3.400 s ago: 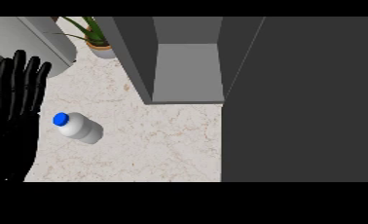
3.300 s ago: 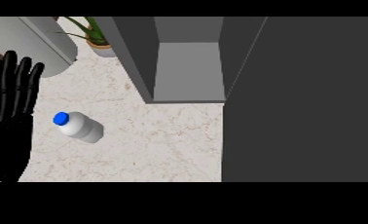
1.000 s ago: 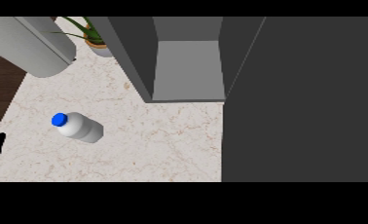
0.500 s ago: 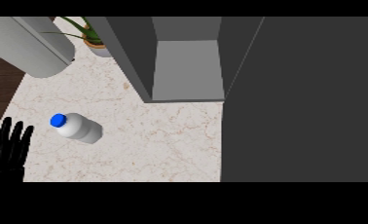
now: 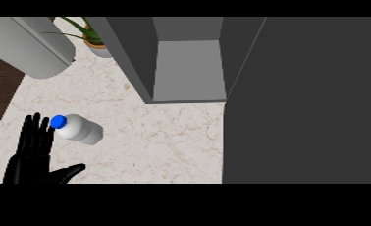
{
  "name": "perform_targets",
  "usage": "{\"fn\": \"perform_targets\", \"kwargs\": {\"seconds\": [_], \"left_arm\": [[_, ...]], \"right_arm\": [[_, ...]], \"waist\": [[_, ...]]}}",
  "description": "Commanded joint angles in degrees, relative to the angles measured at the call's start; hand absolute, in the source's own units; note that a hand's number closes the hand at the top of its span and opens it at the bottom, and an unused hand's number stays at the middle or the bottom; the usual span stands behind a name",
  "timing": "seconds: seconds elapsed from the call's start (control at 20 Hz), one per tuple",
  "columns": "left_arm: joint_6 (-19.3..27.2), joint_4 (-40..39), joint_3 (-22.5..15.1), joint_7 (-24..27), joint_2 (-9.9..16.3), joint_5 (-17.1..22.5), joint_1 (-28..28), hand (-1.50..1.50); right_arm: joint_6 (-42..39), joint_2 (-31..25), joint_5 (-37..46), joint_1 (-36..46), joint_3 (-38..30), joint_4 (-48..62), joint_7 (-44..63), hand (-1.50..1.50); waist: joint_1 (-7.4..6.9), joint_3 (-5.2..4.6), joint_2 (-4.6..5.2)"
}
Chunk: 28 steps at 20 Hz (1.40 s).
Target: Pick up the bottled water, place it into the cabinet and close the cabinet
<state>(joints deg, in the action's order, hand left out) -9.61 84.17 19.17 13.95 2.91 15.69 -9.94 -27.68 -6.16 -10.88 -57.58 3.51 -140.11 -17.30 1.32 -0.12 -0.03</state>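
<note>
The bottled water [image 5: 80, 128], white with a blue cap, stands upright on the pale marble counter [image 5: 167, 141] at the left. My left hand [image 5: 33, 158] rises from the lower left corner, open with fingers straight up, its fingertips next to the bottle's blue cap. The grey cabinet [image 5: 188, 63] stands open at the back centre, its inside bare. Its dark door [image 5: 297, 102] swings out and fills the right side. My right hand does not show.
A grey cylinder [image 5: 33, 45] lies at the back left. A potted plant [image 5: 94, 41] stands behind it next to the cabinet's left wall. The counter's left edge meets dark wood floor [image 5: 7, 85].
My left hand has risen further into view from the lower left edge and now reaches up beside the bottle's cap. The bottle and cabinet have not moved.
</note>
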Motion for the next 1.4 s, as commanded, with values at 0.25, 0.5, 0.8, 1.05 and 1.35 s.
{"fn": "perform_targets", "kwargs": {"seconds": [0.25, 0.5, 0.8, 1.05, 1.35], "left_arm": [[-2.50, -18.57, 3.80, 8.57, 3.66, 0.16, 9.06, -1.50], [0.08, -31.04, 4.18, 17.71, 2.88, -3.71, 13.75, -1.50], [-2.67, -38.85, 5.34, 22.22, 5.82, -3.61, 15.77, -1.50], [-7.45, -44.24, 7.04, 23.09, 6.09, 0.12, 19.76, -1.50], [-11.21, -51.40, 6.85, 28.64, 5.35, 0.35, 24.79, -1.50]], "right_arm": [[-2.03, -3.23, -7.72, -5.20, -7.83, -8.94, -0.05, -1.50], [-2.21, -1.58, -4.81, -5.38, -5.44, -8.22, -1.77, -1.50], [-1.38, -1.91, -7.19, -5.68, -7.92, -9.61, -0.14, -1.50], [-4.01, -2.77, -7.95, -8.25, -10.27, -9.17, -3.93, -1.50], [-6.28, -2.98, -7.01, -8.52, -12.49, -6.48, -6.84, -1.50]], "waist": [[-0.02, 0.02, 0.06], [0.05, -0.03, 0.20], [-0.68, -0.03, 0.33], [-0.35, -0.05, 0.23], [0.06, -0.03, 0.19]]}}
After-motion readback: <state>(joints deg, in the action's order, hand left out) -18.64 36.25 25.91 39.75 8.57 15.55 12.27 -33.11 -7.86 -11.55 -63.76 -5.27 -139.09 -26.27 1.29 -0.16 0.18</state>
